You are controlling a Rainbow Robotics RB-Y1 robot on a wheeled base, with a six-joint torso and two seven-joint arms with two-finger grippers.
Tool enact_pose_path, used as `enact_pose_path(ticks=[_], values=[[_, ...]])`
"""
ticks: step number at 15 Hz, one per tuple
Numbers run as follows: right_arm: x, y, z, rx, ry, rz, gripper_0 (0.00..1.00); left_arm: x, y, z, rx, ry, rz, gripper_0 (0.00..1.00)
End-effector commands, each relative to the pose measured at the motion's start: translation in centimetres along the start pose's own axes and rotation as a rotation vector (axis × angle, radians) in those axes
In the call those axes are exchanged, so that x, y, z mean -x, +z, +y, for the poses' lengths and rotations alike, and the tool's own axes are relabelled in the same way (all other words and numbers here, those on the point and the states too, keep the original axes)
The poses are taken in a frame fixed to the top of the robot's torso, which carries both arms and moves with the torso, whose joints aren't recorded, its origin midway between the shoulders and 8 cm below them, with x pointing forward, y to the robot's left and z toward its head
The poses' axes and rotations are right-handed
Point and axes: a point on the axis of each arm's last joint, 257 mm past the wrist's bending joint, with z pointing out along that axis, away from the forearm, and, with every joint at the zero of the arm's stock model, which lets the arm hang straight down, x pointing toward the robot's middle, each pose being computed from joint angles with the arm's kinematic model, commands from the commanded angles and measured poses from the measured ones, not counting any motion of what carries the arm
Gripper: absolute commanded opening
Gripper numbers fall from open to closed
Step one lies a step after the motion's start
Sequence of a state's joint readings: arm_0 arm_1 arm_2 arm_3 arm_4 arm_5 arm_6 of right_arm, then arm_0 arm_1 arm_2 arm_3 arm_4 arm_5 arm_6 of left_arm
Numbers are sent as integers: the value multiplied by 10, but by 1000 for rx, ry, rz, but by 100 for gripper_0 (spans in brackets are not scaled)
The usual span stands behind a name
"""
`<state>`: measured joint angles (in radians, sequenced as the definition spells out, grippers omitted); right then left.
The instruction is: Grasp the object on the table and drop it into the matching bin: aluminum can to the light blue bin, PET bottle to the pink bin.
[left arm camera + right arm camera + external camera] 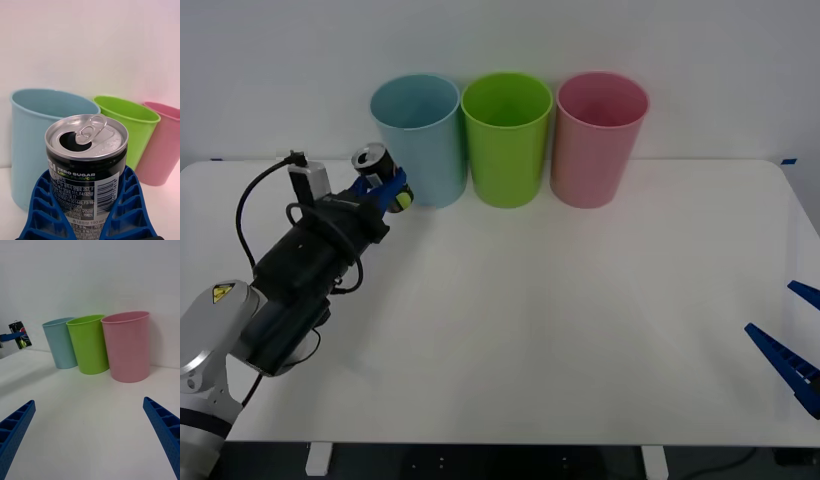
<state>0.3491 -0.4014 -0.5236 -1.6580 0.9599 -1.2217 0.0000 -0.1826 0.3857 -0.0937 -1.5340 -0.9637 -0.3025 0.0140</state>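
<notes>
My left gripper (387,189) is shut on the aluminum can (374,162), a small dark can with an opened silver top (87,135). It holds the can above the white table (530,320), just left of the light blue bin (420,135) and below its rim. The blue fingers (41,210) clasp the can's sides. From the right wrist the held can (20,335) hangs left of the light blue bin (62,343). The pink bin (598,135) stands at the right end of the row. My right gripper (90,435) is open, parked at the table's front right (790,350).
A lime green bin (506,135) stands between the light blue and pink bins, all against the back wall. The table's middle and front are bare white surface.
</notes>
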Motion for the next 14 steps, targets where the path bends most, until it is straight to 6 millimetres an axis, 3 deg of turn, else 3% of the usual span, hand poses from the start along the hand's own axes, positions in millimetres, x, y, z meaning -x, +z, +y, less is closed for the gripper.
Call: enact_pose_path(ticks=[1,5,9,14], values=[[0,0,0,0,0,0,100,34,2,-5,-13,23,-62,0],[0,0,0,0,0,0,100,64,11,-3,-13,31,-114,0],[0,0,0,0,0,0,100,98,35,3,36,11,-169,0],[0,0,0,0,0,0,100,111,66,19,73,30,-169,0]])
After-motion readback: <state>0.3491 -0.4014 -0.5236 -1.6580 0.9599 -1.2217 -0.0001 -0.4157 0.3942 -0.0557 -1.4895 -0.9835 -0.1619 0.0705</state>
